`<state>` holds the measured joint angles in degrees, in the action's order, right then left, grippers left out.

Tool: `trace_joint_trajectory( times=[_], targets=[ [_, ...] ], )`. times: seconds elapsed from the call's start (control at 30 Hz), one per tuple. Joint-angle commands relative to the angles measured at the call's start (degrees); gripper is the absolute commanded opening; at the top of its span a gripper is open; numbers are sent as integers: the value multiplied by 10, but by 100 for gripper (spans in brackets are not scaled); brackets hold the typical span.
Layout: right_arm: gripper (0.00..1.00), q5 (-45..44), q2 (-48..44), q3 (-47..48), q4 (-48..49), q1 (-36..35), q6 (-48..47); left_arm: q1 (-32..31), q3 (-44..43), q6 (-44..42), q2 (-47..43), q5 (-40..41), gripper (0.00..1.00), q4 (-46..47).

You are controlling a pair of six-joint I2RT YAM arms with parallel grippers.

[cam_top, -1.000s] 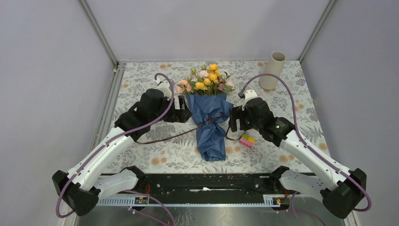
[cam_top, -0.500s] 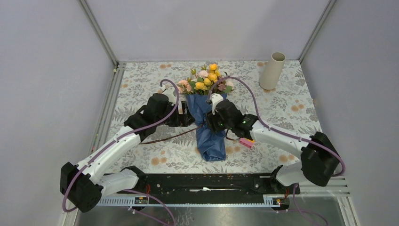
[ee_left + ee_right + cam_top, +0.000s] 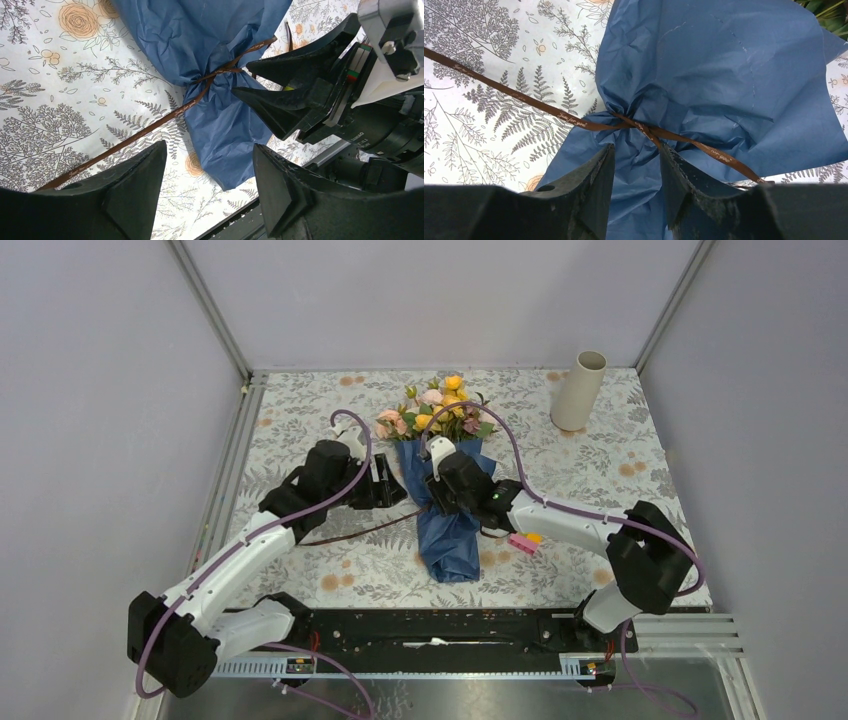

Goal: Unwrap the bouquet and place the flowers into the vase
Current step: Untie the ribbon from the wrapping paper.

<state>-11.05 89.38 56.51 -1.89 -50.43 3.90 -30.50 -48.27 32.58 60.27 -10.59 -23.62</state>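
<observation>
The bouquet (image 3: 447, 525) is wrapped in matt blue paper, heavily crinkled; its ribbon (image 3: 574, 121) is a thin brown band with a faint sheen. The vase (image 3: 578, 390) has a smooth, matt beige surface. The tablecloth (image 3: 300, 420) is a smooth printed sheet without gloss. The fingers (image 3: 127, 192) of the left gripper (image 3: 209, 150) are matt black plastic; the arm shells (image 3: 240, 560) are glossy white plastic.

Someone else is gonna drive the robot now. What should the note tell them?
Left gripper: open, empty, beside the bouquet.
Right gripper: jaws astride the blue paper just below the ribbon knot; grip unclear.
The bouquet lies mid-table, tied and wrapped. The vase stands upright at the far right, no flowers in it.
Done: nothing.
Left: untie, unwrap, put flowers in vase.
</observation>
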Motion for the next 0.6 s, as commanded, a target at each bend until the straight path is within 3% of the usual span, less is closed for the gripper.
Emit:
trace_joint_trajectory(
  times=[0.0, 0.23, 0.57],
  targets=[
    [44, -33, -6, 8, 2, -9, -7, 6, 2, 9, -7, -17, 67, 41],
    [40, -29, -10, -7, 5, -10, -3, 10, -4, 7, -5, -18, 67, 31],
    [38, -23, -5, -17, -3, -10, -4, 47, -67, -66, -1, -7, 68, -73]
  ],
)
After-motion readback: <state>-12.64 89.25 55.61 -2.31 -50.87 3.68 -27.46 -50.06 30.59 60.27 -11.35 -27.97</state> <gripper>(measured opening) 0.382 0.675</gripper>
